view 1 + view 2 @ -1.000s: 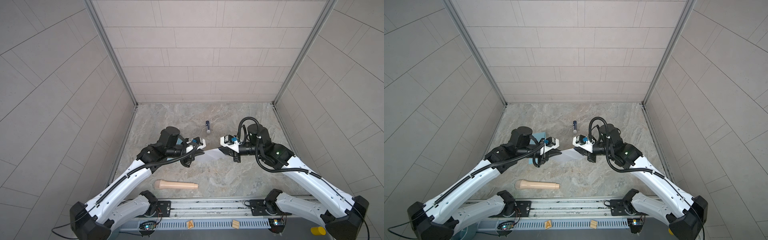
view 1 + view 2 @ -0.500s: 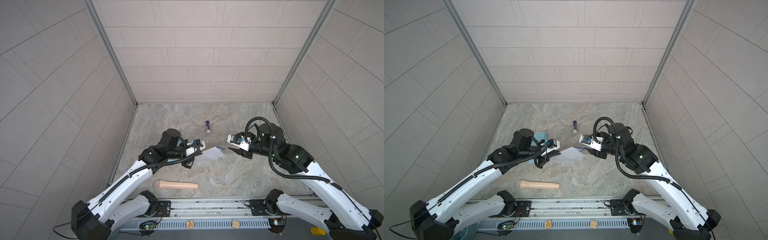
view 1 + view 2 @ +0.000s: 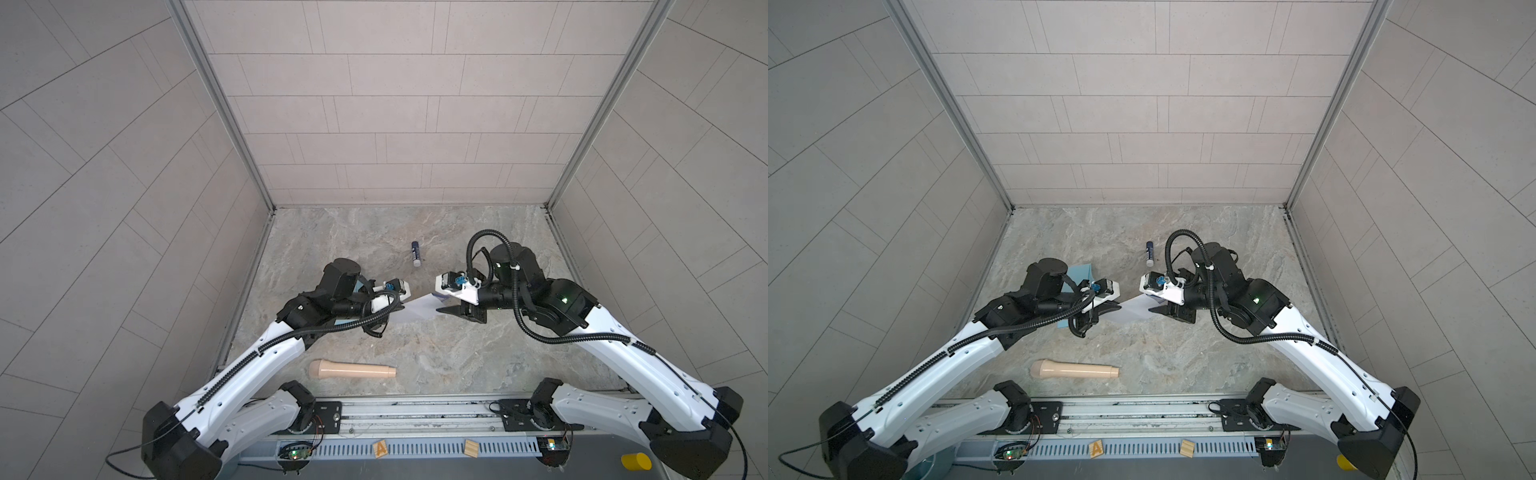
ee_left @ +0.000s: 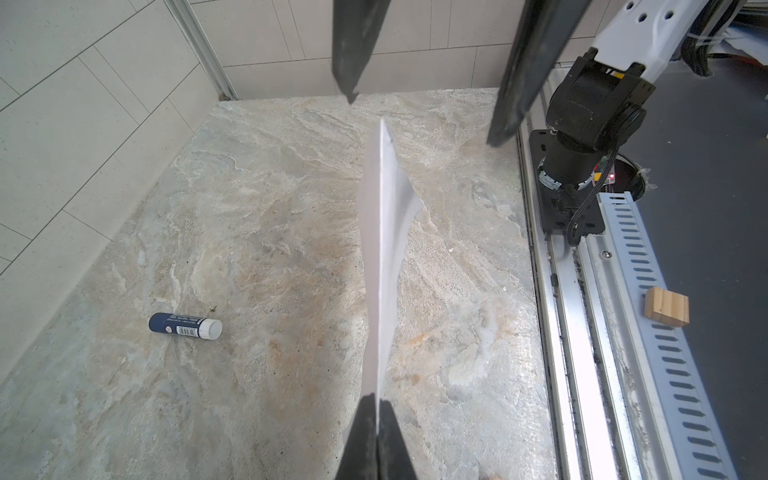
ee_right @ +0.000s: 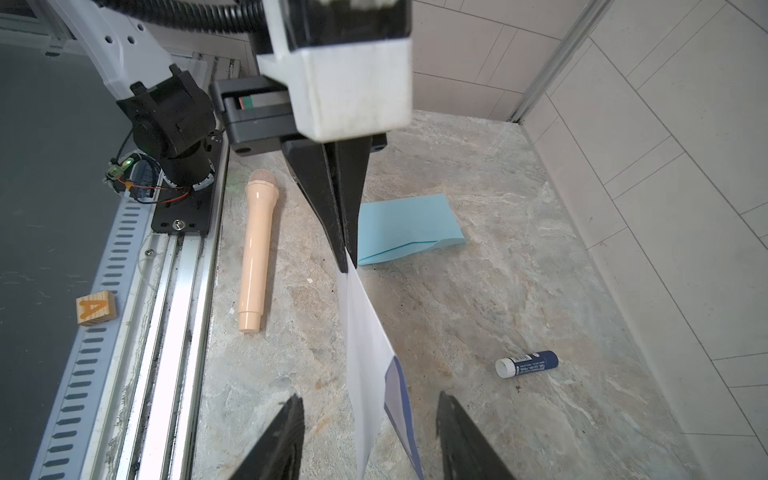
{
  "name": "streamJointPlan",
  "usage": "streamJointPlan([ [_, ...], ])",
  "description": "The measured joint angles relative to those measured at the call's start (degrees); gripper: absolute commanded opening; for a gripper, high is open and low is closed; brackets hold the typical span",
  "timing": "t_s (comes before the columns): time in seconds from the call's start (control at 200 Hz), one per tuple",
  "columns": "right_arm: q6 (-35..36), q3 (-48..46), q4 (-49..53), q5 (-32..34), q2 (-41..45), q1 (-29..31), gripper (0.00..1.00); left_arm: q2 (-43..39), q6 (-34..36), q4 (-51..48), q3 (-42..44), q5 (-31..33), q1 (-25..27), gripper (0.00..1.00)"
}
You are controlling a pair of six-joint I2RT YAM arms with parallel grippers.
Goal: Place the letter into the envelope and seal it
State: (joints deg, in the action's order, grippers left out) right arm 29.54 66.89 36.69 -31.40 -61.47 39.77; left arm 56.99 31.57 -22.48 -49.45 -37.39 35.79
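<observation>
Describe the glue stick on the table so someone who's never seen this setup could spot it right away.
Take the marble tabletop between the tiled walls and look past the letter, toward the back wall. The glue stick lies there alone. It is a short dark blue tube with a white cap, unlike the long beige microphone by the front rail or the light blue envelope.

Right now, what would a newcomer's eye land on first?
The white letter hanging in mid-air between the arms: the left hand is shut on one end, the right hand open around the other. Next, the light blue envelope lying flat under the left arm, and a tan microphone near the front rail.
</observation>
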Motion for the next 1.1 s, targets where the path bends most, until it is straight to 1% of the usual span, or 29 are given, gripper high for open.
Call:
streamJointPlan([
  [0.07,-0.28,0.02,-0.48,0.0,-1.01,0.2,0.47,-0.07,0.0,0.0,0.04,-0.07,0.0,0.0],
  [0.21,-1.38,0.02,-1.51,-0.02,-2.4,0.46,0.35,-0.13,0.0,0.02,0.04,-0.11,0.0,0.0],
  [0.375,-1.88,0.11,-2.16,-0.37,-3.61,0.74,0.16,-0.22,-0.02,0.11,0.11,-0.17,0.0,0.0],
  [0.54,-1.84,0.17,-2.49,-0.37,-3.89,0.74,0.0,-0.22,-0.04,0.22,0.24,-0.39,0.0,0.0],
  [0.61,-1.73,0.2,-2.58,-0.2,-3.89,0.74,0.0,-0.22,-0.04,0.26,0.24,-0.5,0.0,0.0],
  [0.715,-1.73,0.39,-2.6,0.09,-3.89,0.74,0.0,-0.22,-0.09,0.39,0.24,-0.7,0.0,0.06],
  [0.906,-1.49,0.74,-2.62,1.03,-3.52,0.74,0.0,-0.22,-0.22,0.92,0.26,-0.72,0.0,0.2],
  [1.101,-0.79,0.74,-2.56,2.58,-1.44,0.55,0.0,-0.22,-0.48,1.2,0.31,-0.7,0.0,0.21],
])
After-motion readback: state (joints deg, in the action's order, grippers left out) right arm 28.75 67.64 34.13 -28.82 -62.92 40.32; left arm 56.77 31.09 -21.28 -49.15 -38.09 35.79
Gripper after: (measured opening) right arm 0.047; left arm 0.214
